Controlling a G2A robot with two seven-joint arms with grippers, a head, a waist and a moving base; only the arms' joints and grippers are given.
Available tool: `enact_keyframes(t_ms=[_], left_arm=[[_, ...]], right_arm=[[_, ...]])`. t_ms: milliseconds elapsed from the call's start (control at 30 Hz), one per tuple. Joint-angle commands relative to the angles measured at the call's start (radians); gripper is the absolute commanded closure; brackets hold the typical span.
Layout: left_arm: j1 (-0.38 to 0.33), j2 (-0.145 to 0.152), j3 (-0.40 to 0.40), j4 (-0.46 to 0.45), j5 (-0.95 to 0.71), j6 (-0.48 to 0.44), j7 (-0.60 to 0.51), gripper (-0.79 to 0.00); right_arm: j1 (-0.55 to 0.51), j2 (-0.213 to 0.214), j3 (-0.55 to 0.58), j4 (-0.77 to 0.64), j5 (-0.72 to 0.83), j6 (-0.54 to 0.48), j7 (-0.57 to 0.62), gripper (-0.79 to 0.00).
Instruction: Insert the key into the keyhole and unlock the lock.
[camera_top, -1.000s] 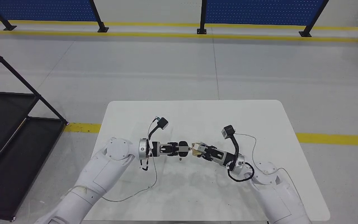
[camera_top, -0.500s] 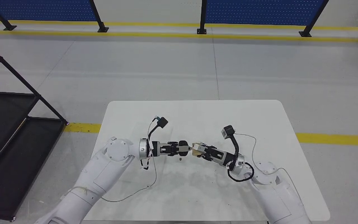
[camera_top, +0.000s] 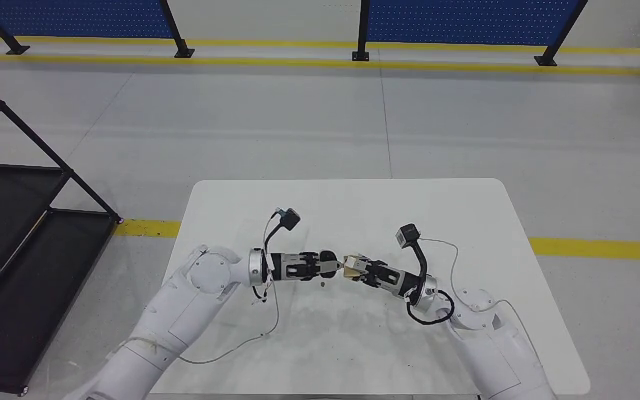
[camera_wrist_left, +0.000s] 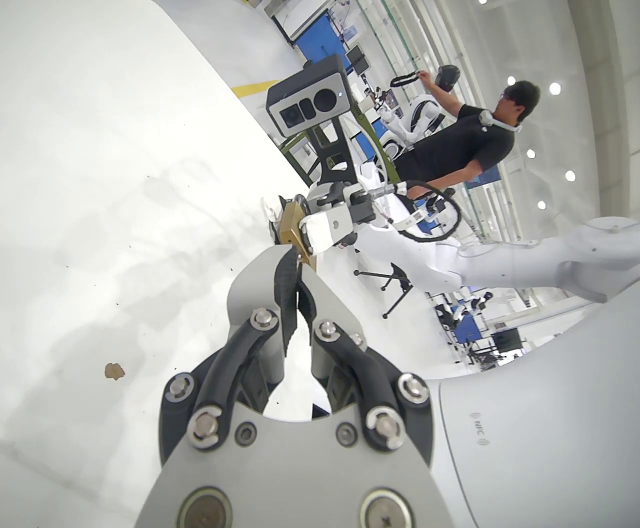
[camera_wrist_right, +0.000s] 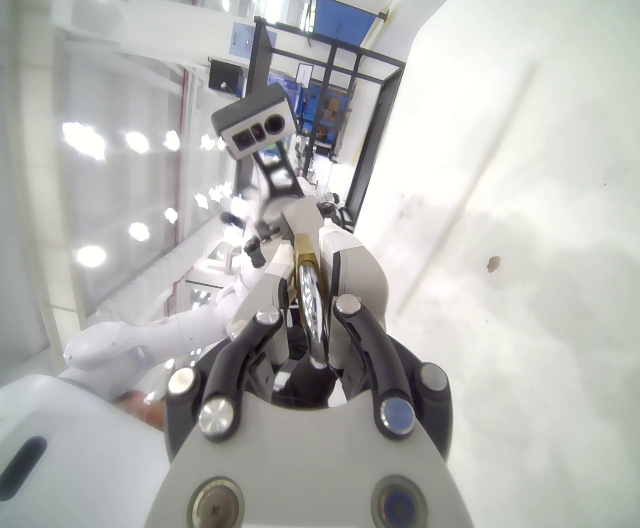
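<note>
White table (camera_top: 250, 205), both arms over its middle, wrists pointing at each other.

Right gripper (camera_wrist_right: 314, 246): fingers closed onto the lock (camera_wrist_right: 303, 257). The brass body is clamped between the fingertips, and the chrome shackle (camera_wrist_right: 312, 300) runs back between the fingers toward the palm. The lock is held off the table.

Left gripper (camera_wrist_left: 296, 261): black pads (camera_wrist_left: 285, 280) pinched together with hardly any gap. The fingertips sit right against the brass body of the lock (camera_wrist_left: 291, 227), tip to tip with the right gripper's fingers. The key can't be made out; whatever is between the left pads is hidden. From the top view the two grippers meet at the lock (camera_top: 349, 266).

Small brown speck (camera_wrist_left: 114, 371) lies on the tabletop, off to one side and well apart from both sets of fingertips.
</note>
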Motion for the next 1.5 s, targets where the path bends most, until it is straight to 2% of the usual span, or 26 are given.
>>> enact_keyframes(t_ms=[0, 333, 667, 900, 1467], left_arm=[[0.004, 0.001, 0.0, -0.008, 0.029, -0.019, 0.012, 0.0], [0.027, 0.004, -0.014, -0.029, 0.148, -0.084, 0.112, 0.0], [0.051, 0.005, -0.018, -0.066, 0.327, -0.109, 0.233, 0.0], [0.078, 0.005, -0.037, -0.106, 0.497, -0.138, 0.368, 0.0], [0.103, 0.006, -0.044, -0.134, 0.702, -0.158, 0.507, 0.0]], right_arm=[[0.0, 0.0, 0.0, 0.0, 0.0, 0.0, 0.0, 0.0], [0.0, 0.0, 0.0, 0.0, 0.0, 0.0, 0.0, 0.0], [0.0, 0.0, 0.0, 0.0, 0.0, 0.0, 0.0, 0.0], [0.0, 0.0, 0.0, 0.0, 0.0, 0.0, 0.0, 0.0], [0.0, 0.0, 0.0, 0.0, 0.0, 0.0, 0.0, 0.0]])
